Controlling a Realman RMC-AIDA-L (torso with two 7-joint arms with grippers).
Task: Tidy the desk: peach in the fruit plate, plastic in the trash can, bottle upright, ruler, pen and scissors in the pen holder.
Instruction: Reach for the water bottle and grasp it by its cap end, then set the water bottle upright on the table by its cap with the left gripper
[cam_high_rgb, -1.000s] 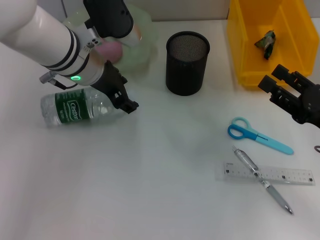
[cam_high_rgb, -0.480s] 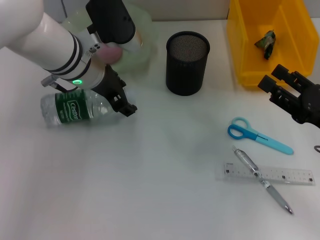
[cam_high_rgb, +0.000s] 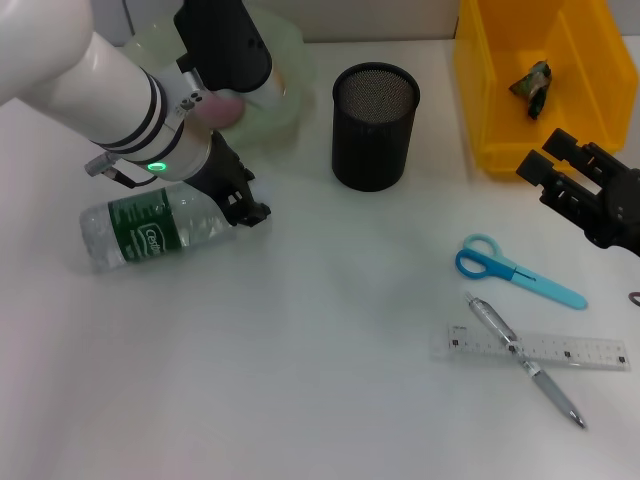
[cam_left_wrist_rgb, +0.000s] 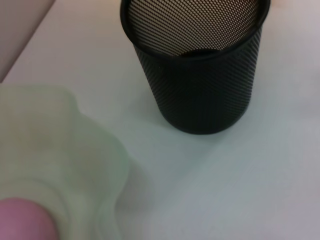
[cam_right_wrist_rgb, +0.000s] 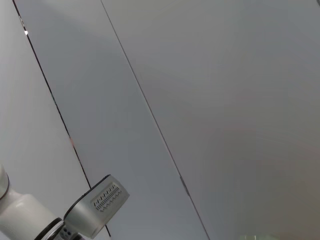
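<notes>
A clear water bottle with a green label lies on its side at the left of the white table. My left gripper is open at its neck end, which the fingers hide. The pink peach sits in the pale green fruit plate behind my left arm; both also show in the left wrist view, peach and plate. The black mesh pen holder stands mid-table. Blue scissors, a pen and a clear ruler lie at the right. My right gripper is open, parked above them.
A yellow bin at the back right holds a crumpled piece of plastic. The pen lies across the ruler. The pen holder is in the upper middle of the left wrist view. The right wrist view shows wall panels and part of a robot arm.
My left gripper has shifted slightly left at the bottle's neck, and the bottle has swung so its base end now lies lower and nearer me. The right arm has not moved.
</notes>
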